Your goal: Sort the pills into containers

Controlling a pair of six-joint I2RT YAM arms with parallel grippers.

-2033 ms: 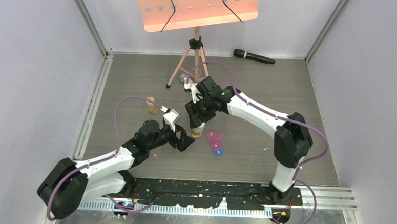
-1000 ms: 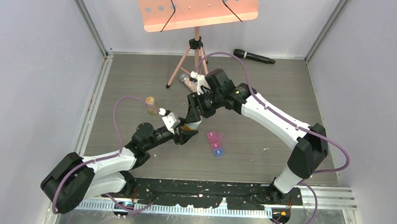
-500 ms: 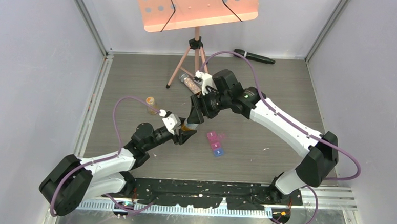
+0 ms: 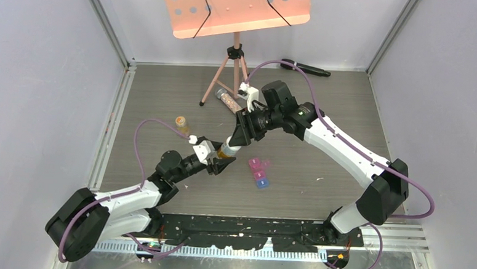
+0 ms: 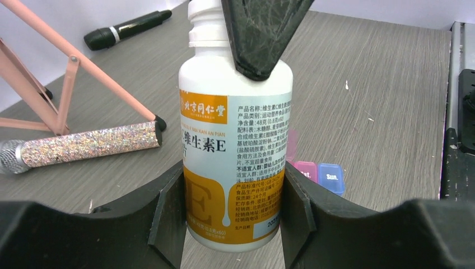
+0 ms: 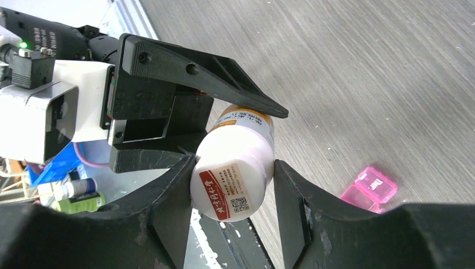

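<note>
Item 1, pill bottle: white plastic, orange band at its base, printed label. It is held between both grippers and appears clear of the tabletop, though the top view does not settle this. Its long axis is tilted, the orange base low and toward the left arm, the white neck end raised toward the right arm. Whether a cap is on cannot be made out.

Item 2, left gripper: jaws pinching the bottle's lower half, one pad on each side of the label; the bottle stands lengthwise up the left wrist view.

Item 3, right gripper: jaws clamped on the white upper part of the bottle; one of its fingers crosses the neck in the left wrist view.

Item 4, containers: a strip of four joined compartments lying flat on the tabletop just right of the bottle, apart from both grippers. Its long axis runs away from the arm bases, slightly slanted, with pink at the far end, pink in the middle and blue at the near end; one pink lid stands open.

Item 5, other articles: music stand on a pink tripod at the back; black microphone lying by the rear wall; glittery speckled rod lying near the tripod feet; small orange-topped vial upright, left of the grippers.
</note>
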